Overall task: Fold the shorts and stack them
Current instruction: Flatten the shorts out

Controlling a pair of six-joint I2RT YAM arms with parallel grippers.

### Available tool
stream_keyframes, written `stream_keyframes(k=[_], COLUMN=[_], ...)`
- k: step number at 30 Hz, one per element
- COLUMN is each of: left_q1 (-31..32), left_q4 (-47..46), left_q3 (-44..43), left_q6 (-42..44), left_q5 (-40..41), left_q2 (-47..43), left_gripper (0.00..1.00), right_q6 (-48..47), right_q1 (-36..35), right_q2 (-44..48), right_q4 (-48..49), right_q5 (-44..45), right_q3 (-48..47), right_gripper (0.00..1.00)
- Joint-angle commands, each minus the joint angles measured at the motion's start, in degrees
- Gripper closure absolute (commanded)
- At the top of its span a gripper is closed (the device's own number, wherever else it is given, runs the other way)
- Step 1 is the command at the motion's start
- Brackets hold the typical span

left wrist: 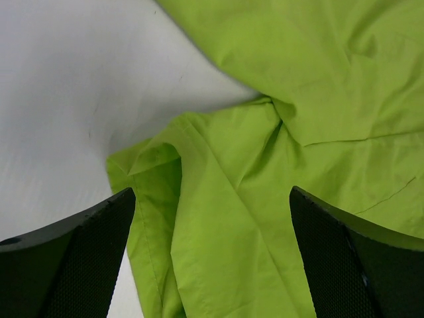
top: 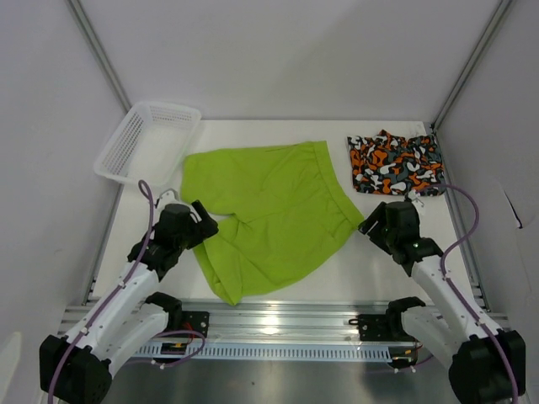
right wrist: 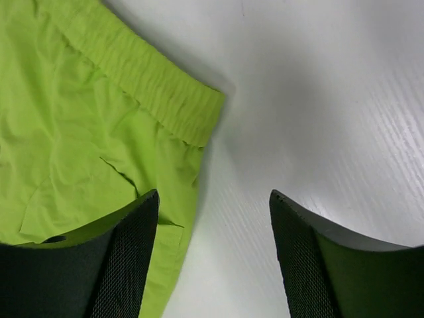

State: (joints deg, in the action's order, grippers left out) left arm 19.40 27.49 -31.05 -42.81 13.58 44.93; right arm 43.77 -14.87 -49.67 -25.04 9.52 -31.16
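Shorts in two pairs: lime green pair [top: 269,215] spread loose mid-table, legs to the left, waistband [right wrist: 152,86] to the right; camo pair [top: 396,162] lying compact near the far right corner, apart from both grippers.

At far left, white mesh basket [top: 114,160] by the wall, out of play. Left gripper [left wrist: 212,199] spread wide, pinching nothing, hovering over the rumpled fork between the legs. Right gripper [right wrist: 213,199] likewise parted and empty, just off the waistband's corner, partly over bare table [top: 404,261].

Probably between grasps, with the green pair not yet folded. To do it well: smooth the bunched fork first, pinch leg hem and waistband corner at matching points, lift only enough to clear, carry across together, lay edge on edge, then stack on the camo pair.

Underneath, smooth white top, faintly grained; little drag to expect. Around, plain white walls [top: 278,50] with aluminium posts [top: 101,50]; metal rail [top: 269,324] along the near edge.
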Motion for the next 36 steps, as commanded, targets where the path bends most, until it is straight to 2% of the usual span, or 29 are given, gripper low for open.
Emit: stream_keyframes(k=[1,5,14,17,20,23,24,25,26,27,28,29,30,31,32,33,36], left_q1=[0.6,0.6,0.0,-0.3,-1.5,-3.9,-4.6,-5.3,-6.6,-7.3,-8.1,-9.5,-10.1,-10.6,-11.7,-12.3,-14.7], left_q4=[-2.3,-5.3,-10.6,-11.4,-12.0,-14.6,-15.1,-15.4,-16.6,-17.1,-17.5,-18.2,-18.5,-18.9,-19.3,-19.4,-19.6], left_q3=[2.3,2.7,3.6,3.9,3.7,4.3,4.2,4.1,4.1,4.0,3.8,3.5,3.0,2.8,2.3,1.6,0.7], left_q6=[-2.8,-3.2,-3.5,-3.4,-3.6,-3.8,-3.8,-3.9,-3.8,-3.6,-3.4,-3.1,-2.9,-2.5,-1.8,-1.4,-0.5], left_q5=[-2.9,-2.3,-1.1,-1.0,-0.1,-0.4,-0.6,-0.7,-1.0,-1.3,-1.8,-2.2,-2.5,-2.8,-3.3,-3.7,-5.1], left_q2=[0.8,3.4,7.9,9.0,10.8,13.2,14.0,15.6,16.4,17.0,18.5,19.1,19.8,21.1,21.6,22.2,23.7], left_gripper=[0.01,0.01,0.02,0.05,0.12,0.22,0.3,0.33,0.43,0.48,0.53,0.63,0.69,0.74,0.93,1.0,1.0], right_q6=[-3.0,-1.0,2.8,3.3,4.1,4.7,4.8,5.2,5.3,5.3,5.4,5.4,5.5,5.5,5.6,5.7,5.7], right_q1=[6.5,8.5,7.7,6.7,6.4,6.3,6.3,6.3,6.3,6.4,6.5,6.6,6.8,6.8,6.9,6.8,7.0], right_q2=[-4.1,-9.6,-21.4,-25.7,-28.1,-28.4,-28.3,-28.2,-28.1,-28.0,-27.9,-27.9,-27.8,-27.7,-27.5,-26.8,-24.2], right_q4=[7.3,13.3,27.2,29.7,32.0,33.1,33.5,33.6,33.7,33.7,33.6,33.6,33.4,33.4,33.0,32.9,31.4], right_q5=[-12.6,-14.9,-17.8,-17.5,-17.1,-15.4,-14.6,-14.4,-14.0,-13.8,-13.5,-13.4,-13.3,-13.2,-13.1,-12.9,-11.4], right_q3=[1.5,2.4,2.9,2.3,2.3,2.8,2.8,2.8,2.8,2.7,2.6,2.6,2.6,2.6,2.8,2.9,4.0], right_gripper=[0.3,0.3,0.31,0.35,0.44,0.54,0.63,0.67,0.72,0.85,0.91,0.96,1.0,1.0,1.0,1.0,1.0])
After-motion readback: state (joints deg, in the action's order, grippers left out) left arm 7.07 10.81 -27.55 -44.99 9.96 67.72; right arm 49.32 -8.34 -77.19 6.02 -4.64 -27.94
